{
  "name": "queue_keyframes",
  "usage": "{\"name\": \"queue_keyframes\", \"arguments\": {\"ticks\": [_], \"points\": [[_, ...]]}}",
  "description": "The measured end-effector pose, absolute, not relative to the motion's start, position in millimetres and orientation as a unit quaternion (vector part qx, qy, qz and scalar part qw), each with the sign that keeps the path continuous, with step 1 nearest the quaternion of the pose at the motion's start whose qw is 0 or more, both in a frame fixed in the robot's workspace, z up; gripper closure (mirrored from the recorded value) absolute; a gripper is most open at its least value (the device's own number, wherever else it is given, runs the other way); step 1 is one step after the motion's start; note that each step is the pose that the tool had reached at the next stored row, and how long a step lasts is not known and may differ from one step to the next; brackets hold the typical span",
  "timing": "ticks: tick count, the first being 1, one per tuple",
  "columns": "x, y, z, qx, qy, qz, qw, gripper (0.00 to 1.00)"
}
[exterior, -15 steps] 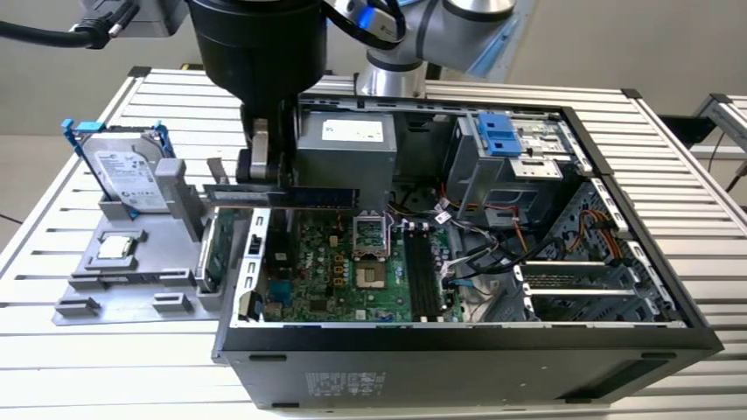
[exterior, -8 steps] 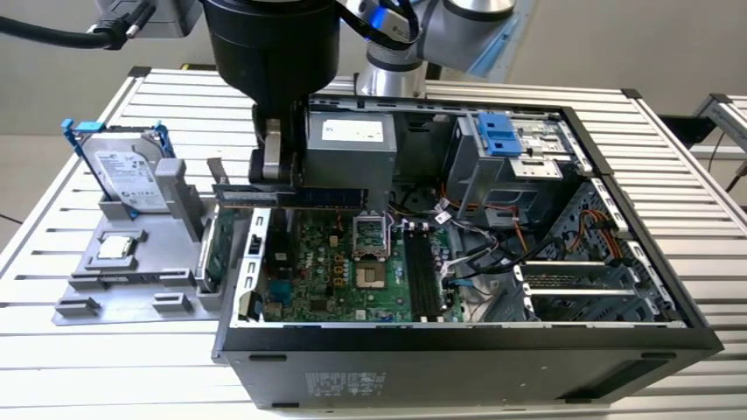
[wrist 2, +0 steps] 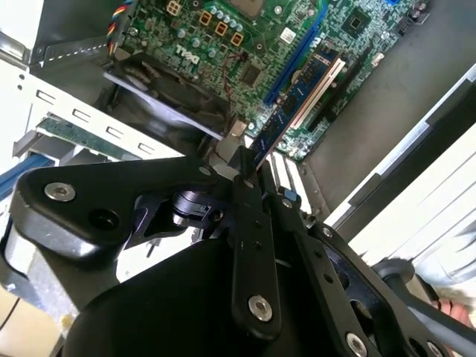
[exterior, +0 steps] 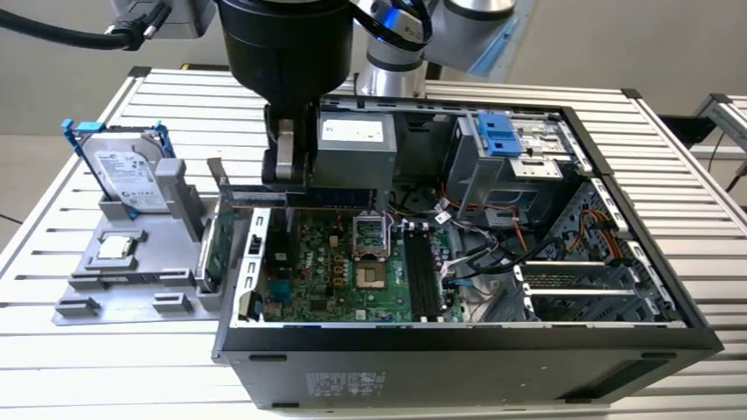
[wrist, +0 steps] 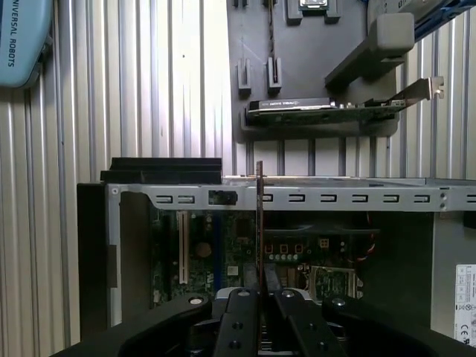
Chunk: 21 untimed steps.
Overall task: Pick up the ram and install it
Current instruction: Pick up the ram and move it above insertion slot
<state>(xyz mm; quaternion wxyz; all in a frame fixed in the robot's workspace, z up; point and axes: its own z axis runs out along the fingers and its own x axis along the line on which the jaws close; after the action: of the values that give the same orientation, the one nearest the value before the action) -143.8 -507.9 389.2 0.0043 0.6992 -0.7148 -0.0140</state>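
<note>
- Your hand [wrist: 259,288] was pressed together on the ram [wrist 2: 294,104], a long, thin, dark circuit-board stick with a blue-green face. The two black fingers pinched its flat faces.
- In both wrist views the stick projected out beyond the fingers, straight, and edge-on in the first.
- You held the ram in the air above the open black metal computer case [exterior: 467,337], over the green motherboard [exterior: 338,271]. It was not seated in any slot.
- The case lay on its side on the ribbed aluminium bench [exterior: 117,367], just beside the grey plastic parts holder [exterior: 129,280].
- Handling, as a judgement: the ram was likely light and stiff, but thin and fragile.
- A grip across the flat faces, clear of the contact edge, suited it best.
- Any sideways load on the free length risked bending or cracking it.
</note>
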Motion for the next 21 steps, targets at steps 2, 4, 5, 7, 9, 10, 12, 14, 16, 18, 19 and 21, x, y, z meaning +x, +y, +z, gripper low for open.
{"name": "queue_keyframes", "arguments": {"ticks": [2,4,5,7,9,10,12,14,16,18,19,21], "points": [[-142,-508,389,0.699,-0.715,-0.014,0.004,1.0],[-140,-508,389,0.699,-0.715,-0.014,0.004,1.0],[-139,-508,389,0.699,-0.715,-0.014,0.004,1.0],[-137,-508,389,0.699,-0.715,-0.014,0.004,1.0],[-135,-508,389,0.699,-0.715,-0.014,0.004,1.0],[-134,-508,389,0.699,-0.715,-0.014,0.004,1.0],[-132,-508,389,0.699,-0.715,-0.014,0.004,1.0],[-130,-508,389,0.699,-0.715,-0.014,0.004,1.0],[-128,-508,389,0.699,-0.715,-0.014,0.004,1.0],[-127,-508,389,0.699,-0.715,-0.014,0.004,1.0],[-126,-508,389,0.699,-0.715,-0.014,0.004,1.0],[-124,-508,389,0.699,-0.715,-0.014,0.004,1.0]]}}
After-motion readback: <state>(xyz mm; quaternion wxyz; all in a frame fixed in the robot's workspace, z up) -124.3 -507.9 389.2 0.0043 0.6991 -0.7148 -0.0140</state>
